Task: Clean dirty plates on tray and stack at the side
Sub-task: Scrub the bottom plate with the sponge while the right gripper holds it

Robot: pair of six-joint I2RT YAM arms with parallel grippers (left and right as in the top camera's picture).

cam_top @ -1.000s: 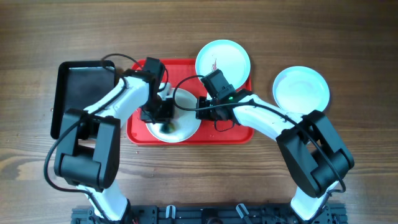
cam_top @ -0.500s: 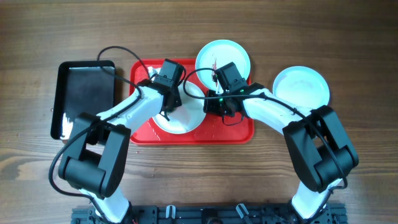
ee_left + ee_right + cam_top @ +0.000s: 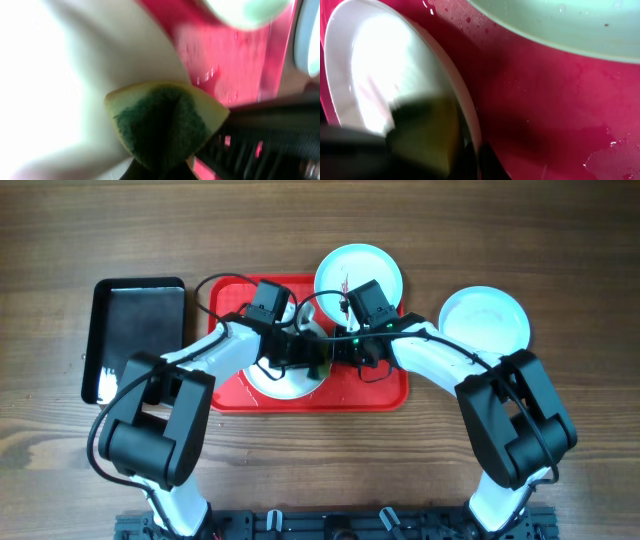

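A white plate [image 3: 280, 380] lies on the red tray [image 3: 385, 385]. My left gripper [image 3: 312, 358] is shut on a yellow sponge with a green scrub face [image 3: 165, 125] and presses it on this plate [image 3: 50, 75] near its right side. My right gripper [image 3: 337, 352] is shut on the same plate's right rim [image 3: 470, 125], fingers either side of it [image 3: 477, 160]. A second white plate [image 3: 358, 275] with red smears sits at the tray's far edge. A pale aqua plate [image 3: 485, 320] lies on the table to the right of the tray.
A glossy black tray [image 3: 135, 335] lies left of the red tray. Water drops show on the red tray floor [image 3: 560, 110]. The two arms meet over the tray's middle, with their cables looping above it.
My left gripper has swept the sponge from the plate's left side across to its right side. My right gripper shifted slightly up and right early on, then held still.
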